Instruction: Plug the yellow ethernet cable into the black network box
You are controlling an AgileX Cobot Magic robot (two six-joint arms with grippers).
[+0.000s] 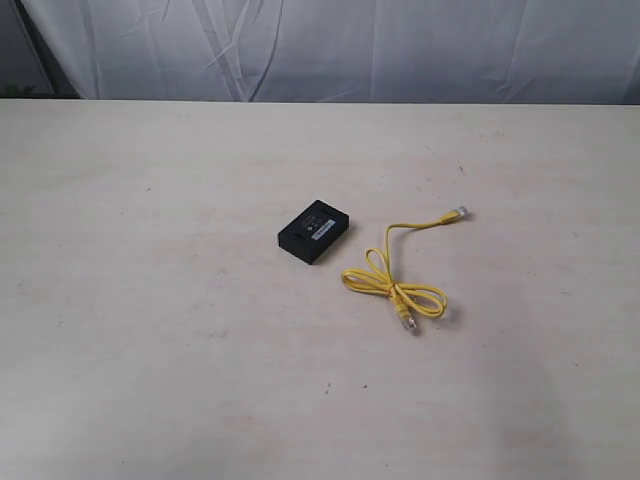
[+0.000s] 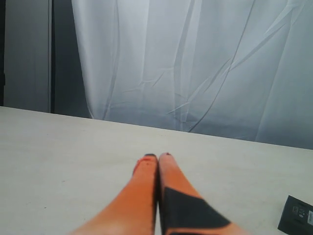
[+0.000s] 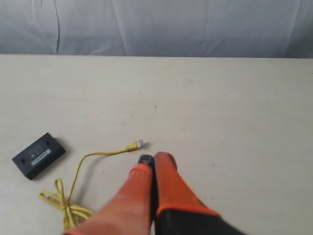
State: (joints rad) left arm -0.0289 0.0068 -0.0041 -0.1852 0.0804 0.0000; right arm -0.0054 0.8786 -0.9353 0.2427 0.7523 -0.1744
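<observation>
The black network box (image 1: pixel 314 231) lies flat near the table's middle, pale label up. Just right of it lies the yellow ethernet cable (image 1: pixel 392 283), tied in a loose loop, one clear plug (image 1: pixel 458 213) at the far end and one (image 1: pixel 407 324) at the near end. Neither arm shows in the exterior view. In the right wrist view my right gripper (image 3: pixel 155 159) is shut and empty, its orange tips above the table close to the cable's plug (image 3: pixel 138 144); the box (image 3: pixel 38 155) lies further off. My left gripper (image 2: pixel 157 157) is shut and empty, with the box's corner (image 2: pixel 297 215) at the frame's edge.
The pale table (image 1: pixel 150 330) spreads wide around the two objects. A white curtain (image 1: pixel 330 45) hangs behind the table's far edge. A dark panel (image 2: pixel 63 54) stands beside the curtain in the left wrist view.
</observation>
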